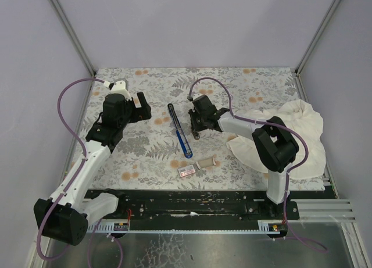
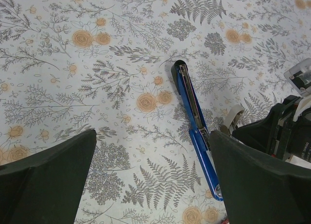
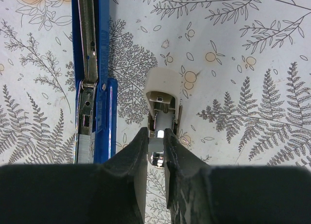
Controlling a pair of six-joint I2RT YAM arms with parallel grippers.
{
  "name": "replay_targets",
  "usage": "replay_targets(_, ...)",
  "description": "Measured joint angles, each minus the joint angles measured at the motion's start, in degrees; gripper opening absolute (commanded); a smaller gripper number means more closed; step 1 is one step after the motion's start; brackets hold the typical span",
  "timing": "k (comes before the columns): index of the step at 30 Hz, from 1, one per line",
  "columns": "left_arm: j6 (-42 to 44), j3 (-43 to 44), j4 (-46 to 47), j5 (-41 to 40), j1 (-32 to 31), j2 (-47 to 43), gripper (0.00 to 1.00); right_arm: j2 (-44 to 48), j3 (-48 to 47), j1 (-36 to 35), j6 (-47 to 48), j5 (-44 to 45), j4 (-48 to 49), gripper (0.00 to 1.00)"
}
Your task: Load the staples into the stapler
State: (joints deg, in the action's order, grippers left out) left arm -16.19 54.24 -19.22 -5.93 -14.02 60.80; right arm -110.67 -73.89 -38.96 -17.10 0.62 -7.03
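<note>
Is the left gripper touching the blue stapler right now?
Apart. The top external view shows bare floral tablecloth between the left gripper and the stapler.

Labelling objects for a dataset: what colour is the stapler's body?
Blue; the stapler shows best in the left wrist view.

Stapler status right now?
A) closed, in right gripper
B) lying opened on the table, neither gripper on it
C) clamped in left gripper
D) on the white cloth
B: the blue stapler lies opened on the table, metal channel showing. The left gripper is open and clear of it, and the right gripper is shut on a small silver-grey piece beside it.
</note>
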Motion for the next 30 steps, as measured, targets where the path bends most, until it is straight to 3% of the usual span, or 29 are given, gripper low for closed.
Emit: replay_targets(30, -0.7, -0.4, 0.0, 2.6, 1.4, 0.0, 1.00, 0.0, 1.4, -0.7, 0.0, 2.0, -1.0, 0.13)
